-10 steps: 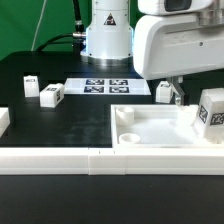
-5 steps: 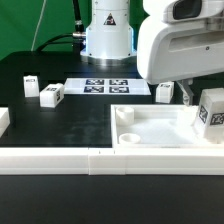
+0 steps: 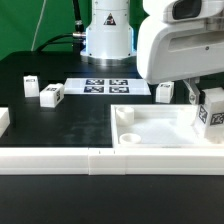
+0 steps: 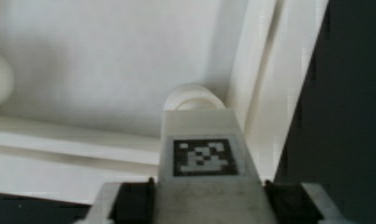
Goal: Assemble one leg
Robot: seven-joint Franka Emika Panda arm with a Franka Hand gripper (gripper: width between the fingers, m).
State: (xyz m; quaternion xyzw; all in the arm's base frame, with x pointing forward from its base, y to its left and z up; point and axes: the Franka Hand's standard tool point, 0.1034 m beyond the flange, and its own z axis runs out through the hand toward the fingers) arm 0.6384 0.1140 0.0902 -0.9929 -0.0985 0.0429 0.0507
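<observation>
Fingers (image 4: 128,206) on leg (image 4: 204,150), nr tray rim (image 4: 256,55)

Arm base (image 3: 105,30): white column at 12 o'clock in the exterior view, upright.

Wrist housing (image 3: 180,45): bulky, white, at 2 o'clock in the same view. It hangs low and faces straight down.

Tool (image 4: 211,186): under the housing, near 3 o'clock in the exterior view, pointing down.

Wrist view: two grey fingers (image 4: 132,205) run parallel, one on each flank of the leg (image 4: 208,150), both very close to it. Only thin dark seams show between finger and block. Firm contact or a narrow gap: cannot tell.
</observation>
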